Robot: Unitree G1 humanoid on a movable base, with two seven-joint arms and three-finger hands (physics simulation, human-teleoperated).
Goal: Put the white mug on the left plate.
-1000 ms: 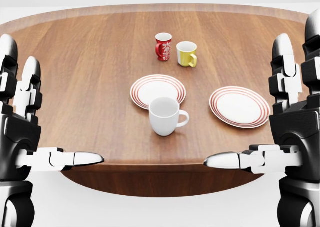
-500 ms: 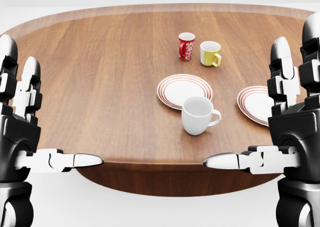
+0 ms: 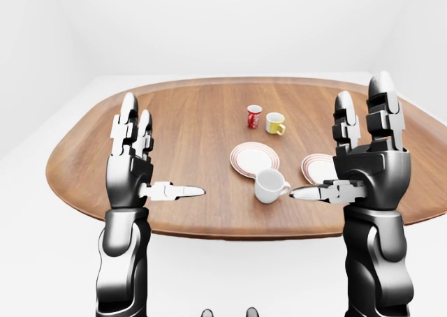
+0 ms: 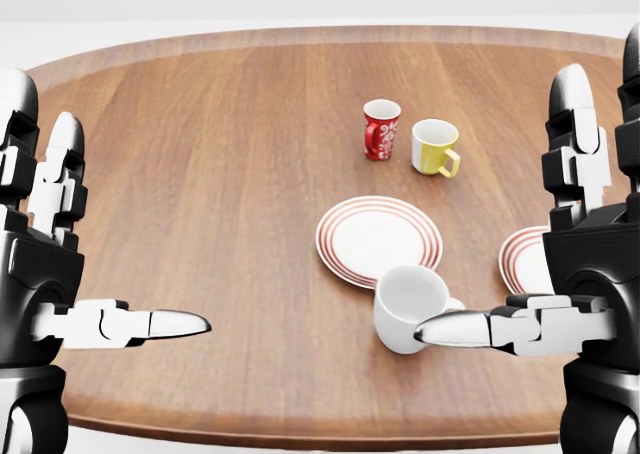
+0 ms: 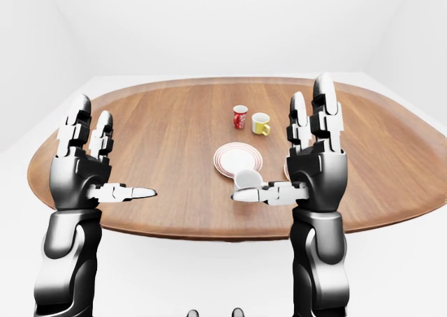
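1. the camera has moved closer over the last second: the whole view shifts and the wooden table [image 4: 200, 154] fills more of the head view.
2. the white mug [image 4: 408, 308] stands upright just below the left plate [image 4: 379, 239], not on it.
3. left hand [image 4: 60, 274] and right hand [image 4: 560, 284] hover open, holding nothing.
4. the right thumb crosses the mug in view; contact cannot be told.
5. the grasp likely comes next.

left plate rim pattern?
Red concentric rings on the white left plate; clearest in the head view.
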